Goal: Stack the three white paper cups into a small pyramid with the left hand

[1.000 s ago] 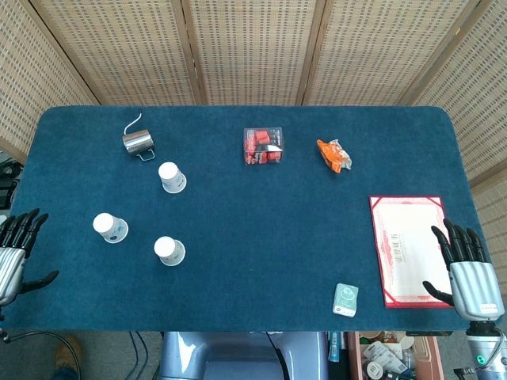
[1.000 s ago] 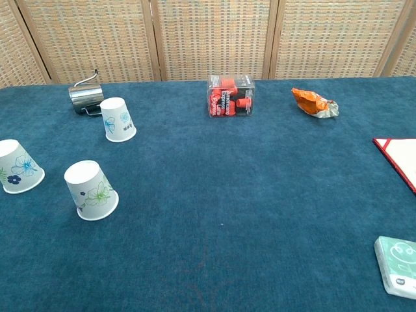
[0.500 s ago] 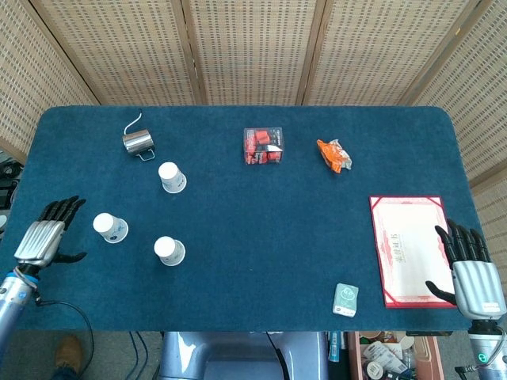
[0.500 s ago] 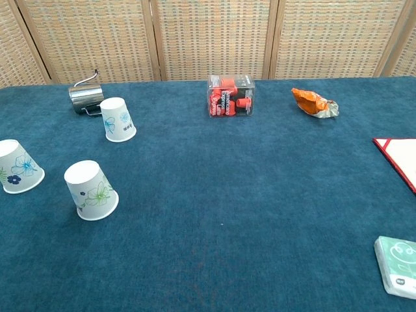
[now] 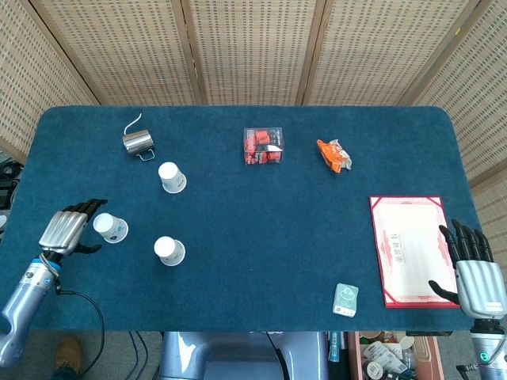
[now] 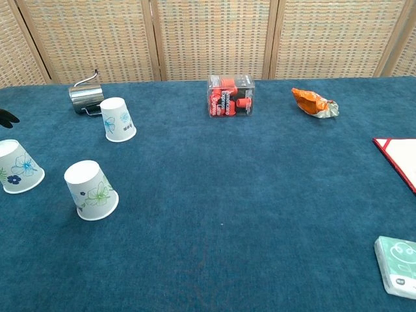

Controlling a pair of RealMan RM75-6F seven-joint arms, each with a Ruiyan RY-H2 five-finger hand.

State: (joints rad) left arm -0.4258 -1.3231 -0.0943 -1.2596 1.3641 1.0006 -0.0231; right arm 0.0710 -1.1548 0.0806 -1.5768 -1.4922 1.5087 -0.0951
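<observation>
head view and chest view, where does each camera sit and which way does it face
Head view: high above the near edge, looking steeply down on the whole blue table; left hand by a paper cup, right hand at the near right.
Chest view: low at the near edge, facing across toward the screen; only a dark fingertip shows.
Shared: the three cups, steel pitcher, red box, orange packet.

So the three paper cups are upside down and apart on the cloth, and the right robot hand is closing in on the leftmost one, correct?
Not quite: it is the left robot hand beside the leftmost cup, as the head view shows. The right robot hand sits at the near right edge by the red-bordered certificate. All three cups, including the near one and far one, are upside down and apart.
</observation>
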